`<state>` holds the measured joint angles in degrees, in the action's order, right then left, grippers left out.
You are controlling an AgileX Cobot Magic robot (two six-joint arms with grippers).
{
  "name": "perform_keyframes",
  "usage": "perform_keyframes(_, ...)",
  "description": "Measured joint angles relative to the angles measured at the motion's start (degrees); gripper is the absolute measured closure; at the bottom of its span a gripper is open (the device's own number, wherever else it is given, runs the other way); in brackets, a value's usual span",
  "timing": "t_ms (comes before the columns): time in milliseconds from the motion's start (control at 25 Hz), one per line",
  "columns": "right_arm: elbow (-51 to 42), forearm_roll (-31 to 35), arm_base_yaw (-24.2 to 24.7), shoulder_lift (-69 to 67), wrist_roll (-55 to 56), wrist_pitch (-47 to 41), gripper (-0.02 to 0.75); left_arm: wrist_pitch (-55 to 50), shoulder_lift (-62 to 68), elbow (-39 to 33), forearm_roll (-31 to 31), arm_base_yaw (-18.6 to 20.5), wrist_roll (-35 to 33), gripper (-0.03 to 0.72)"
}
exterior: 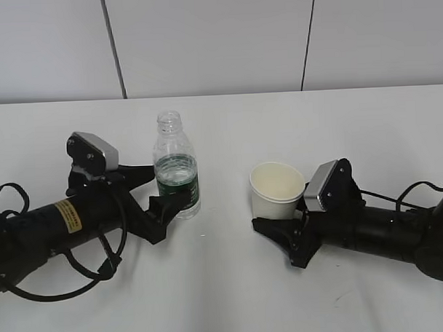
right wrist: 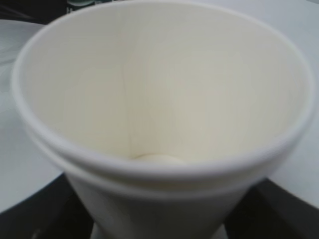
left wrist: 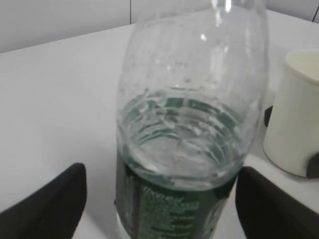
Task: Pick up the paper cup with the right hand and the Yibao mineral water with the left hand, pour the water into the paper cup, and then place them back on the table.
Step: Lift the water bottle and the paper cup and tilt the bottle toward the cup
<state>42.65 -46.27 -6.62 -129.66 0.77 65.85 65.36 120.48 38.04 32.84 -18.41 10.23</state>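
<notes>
We had both end effectors in place, left (exterior: 166,188) still open, straddling the bottle (exterior: 176,167), and right (exterior: 280,221) gripping the cup (exterior: 276,190), ready to lift.

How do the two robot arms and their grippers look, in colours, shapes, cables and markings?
Both arms are black tubes with loose black cables looping beside them. Each wrist carries a grey plate on a boxy black mount. The left hand and the right hand have two black fingers each. Only the left arm bears a yellow label.
</notes>
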Motion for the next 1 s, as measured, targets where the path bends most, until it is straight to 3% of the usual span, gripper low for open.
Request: perform_keyframes(1000, 0.0, 0.0, 0.0, 0.0, 0.0, 0.0, 0.214, 0.04, 3.44, 5.58, 2.15, -0.27, 4.86, 0.131)
